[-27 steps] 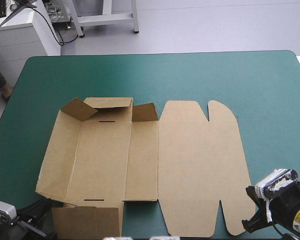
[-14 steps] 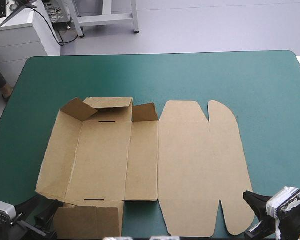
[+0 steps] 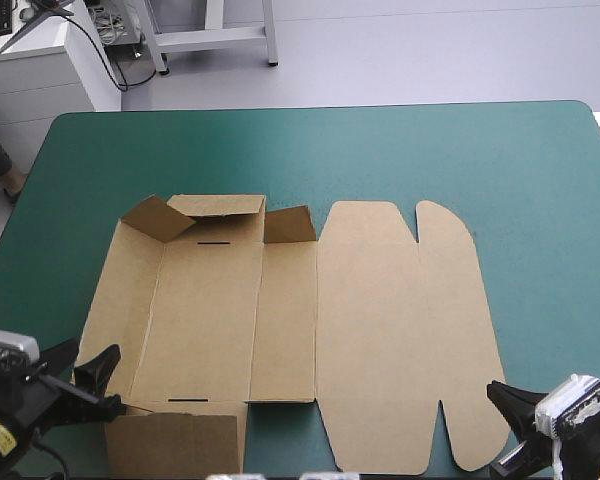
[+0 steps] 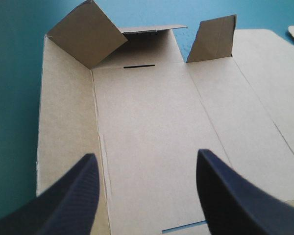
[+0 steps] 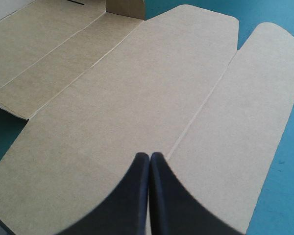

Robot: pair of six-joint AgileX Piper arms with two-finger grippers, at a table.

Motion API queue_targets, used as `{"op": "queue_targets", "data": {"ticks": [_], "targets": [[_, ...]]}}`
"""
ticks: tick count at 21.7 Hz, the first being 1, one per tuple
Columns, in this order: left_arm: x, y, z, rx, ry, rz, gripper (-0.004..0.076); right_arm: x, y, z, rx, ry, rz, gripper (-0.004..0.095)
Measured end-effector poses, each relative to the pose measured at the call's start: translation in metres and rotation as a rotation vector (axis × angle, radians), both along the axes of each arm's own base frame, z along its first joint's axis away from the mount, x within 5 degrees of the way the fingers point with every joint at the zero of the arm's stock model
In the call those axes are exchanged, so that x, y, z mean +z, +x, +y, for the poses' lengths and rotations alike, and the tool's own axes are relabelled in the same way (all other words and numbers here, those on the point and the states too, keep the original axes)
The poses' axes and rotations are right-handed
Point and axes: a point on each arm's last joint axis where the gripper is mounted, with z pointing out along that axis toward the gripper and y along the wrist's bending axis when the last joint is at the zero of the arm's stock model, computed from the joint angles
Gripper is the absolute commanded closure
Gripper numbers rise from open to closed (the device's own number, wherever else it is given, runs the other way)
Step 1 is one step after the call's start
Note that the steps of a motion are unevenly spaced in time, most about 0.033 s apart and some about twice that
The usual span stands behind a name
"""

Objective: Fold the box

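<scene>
**A:** Where was the left gripper (image 3: 98, 347)?

**B:** By the table's (image 3: 430, 150) near left corner. I saw its jaws wide apart, holding nothing, above the box's (image 3: 380, 330) left panels.

**A:** And the box?

**B:** It lay from the left side to past the middle of the table, mostly flat. Three far flaps (image 3: 158, 218) on its left part stood raised, and the right panels lay flat.

**A:** The right gripper (image 5: 150, 155)?

**B:** At the near right corner. Its jaws were closed to a point and empty, over the box's right panels.
</scene>
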Motion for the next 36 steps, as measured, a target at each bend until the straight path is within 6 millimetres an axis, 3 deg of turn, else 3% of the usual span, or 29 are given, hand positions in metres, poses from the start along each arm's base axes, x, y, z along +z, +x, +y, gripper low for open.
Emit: {"op": "queue_targets", "data": {"ticks": [3,6,10,16,23,30,36], "targets": [[0.015,0.042,-0.012,0.043,0.125,0.179,0.0304,0.0,0.0,0.0,0.001,0.002,0.001,0.0926],[0.018,0.081,-0.022,0.084,0.254,0.334,0.0304,0.0,0.0,0.0,0.003,0.005,0.004,0.0926],[0.015,0.116,-0.034,0.098,0.329,0.427,0.0304,0.0,0.0,0.0,0.003,0.005,0.004,0.0925],[0.006,0.127,-0.023,0.189,0.421,0.501,0.0304,0.0,0.0,0.001,0.005,0.008,0.006,0.0926],[0.004,0.131,0.021,0.36,0.363,0.578,0.0304,0.0,0.0,0.001,0.005,0.008,0.006,0.0927],[-0.023,0.153,0.056,0.192,0.127,0.74,0.0304,0.0,-0.001,0.001,0.006,0.011,0.008,0.0927],[-0.034,0.166,0.057,0.145,0.108,0.752,0.0304,0.0,-0.001,0.001,0.008,0.013,0.009,0.0927]]}}
